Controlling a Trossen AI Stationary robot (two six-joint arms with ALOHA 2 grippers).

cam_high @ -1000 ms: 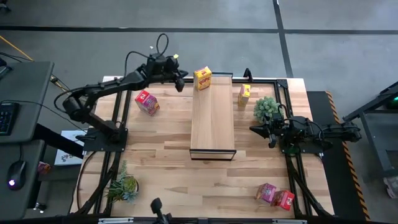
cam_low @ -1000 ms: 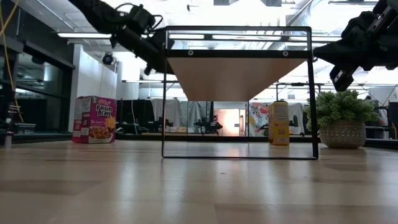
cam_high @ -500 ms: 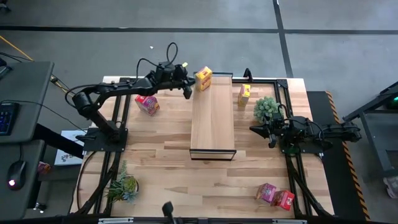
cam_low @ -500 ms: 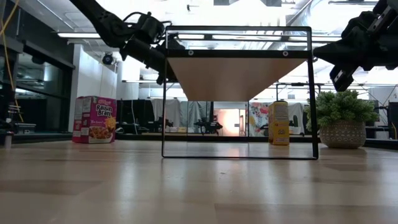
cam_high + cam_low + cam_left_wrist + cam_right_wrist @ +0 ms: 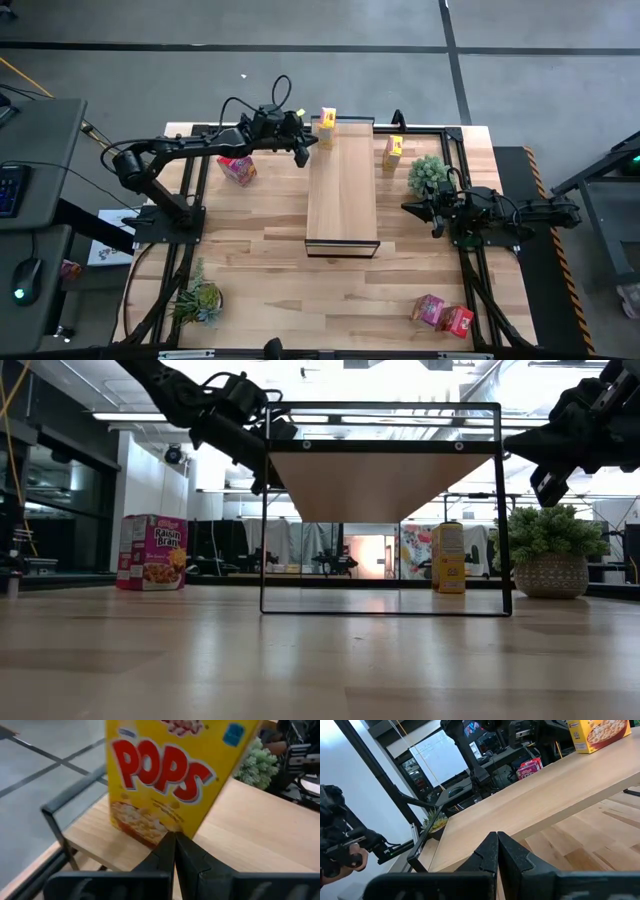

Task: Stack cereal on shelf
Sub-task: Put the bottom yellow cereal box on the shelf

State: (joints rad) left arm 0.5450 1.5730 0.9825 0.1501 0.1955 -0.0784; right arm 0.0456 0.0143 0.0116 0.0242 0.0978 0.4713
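- In the left wrist view, the yellow box (image 5: 172, 775) just ahead of the left end effector (image 5: 174, 851) is cut off by the picture's edge, so only the word "POPS" and part of its front show.
- From the low view, the shelf (image 5: 381, 480) shows only its underside; whatever stands on top is hidden.
- Well away from the right end effector (image 5: 410, 208), the pink box (image 5: 428, 309) and red box (image 5: 457, 321) are too small to read.
- In the right wrist view, the small pink box (image 5: 529, 767) is too small to read.
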